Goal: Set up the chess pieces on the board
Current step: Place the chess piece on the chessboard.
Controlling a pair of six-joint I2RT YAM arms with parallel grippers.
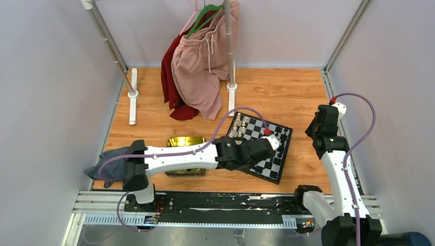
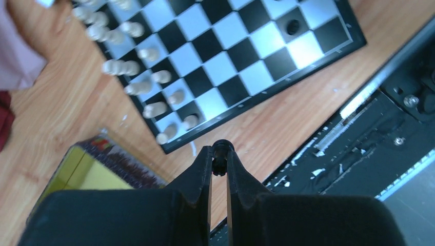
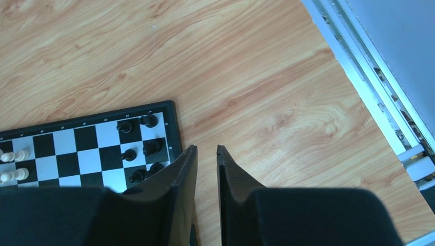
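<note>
While our left claw (image 2: 219, 165) pinches a black piece (image 2: 221, 147) for placing, we hang nr board (image 2: 232, 60) ahead; right claw (image 3: 206, 151) parted & empty.

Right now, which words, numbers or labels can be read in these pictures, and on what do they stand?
No text reads clearly.
Chessboard border: small pale marks, too small to read.
Yellow-green tin side wall: dark printed pattern, too blurred to read.

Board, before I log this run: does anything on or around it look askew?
Yes. The board lies turned at an angle to the table edges, not square to them. The chess pieces at its corner stand upright; nothing looks spilled.
</note>
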